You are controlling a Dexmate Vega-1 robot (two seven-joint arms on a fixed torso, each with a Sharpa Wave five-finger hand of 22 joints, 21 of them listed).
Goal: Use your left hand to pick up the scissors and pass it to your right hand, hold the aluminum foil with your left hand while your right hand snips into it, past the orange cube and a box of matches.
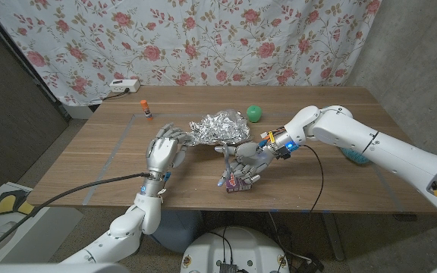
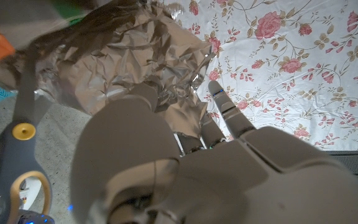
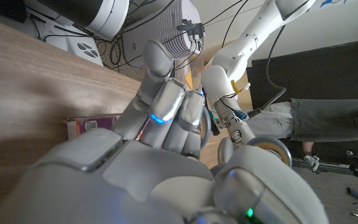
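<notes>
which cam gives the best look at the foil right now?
Left wrist view: the crumpled aluminum foil spreads across the frame just beyond the left robot hand, creases sharp. The head view shows the foil whole but small, between both hands. The right wrist view gives nothing clear of it.

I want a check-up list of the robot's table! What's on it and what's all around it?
Surface: wooden table, tape lines on it.
Job's things: crumpled aluminum foil; scissors in the right robot hand; purple box beneath it.
Clutter: green ball, glue stick, teal thing.
Robot hands: left robot hand touches the foil's edge.
Cables: black cable over the table.
Surroundings: flowered curtain, power strip.
</notes>
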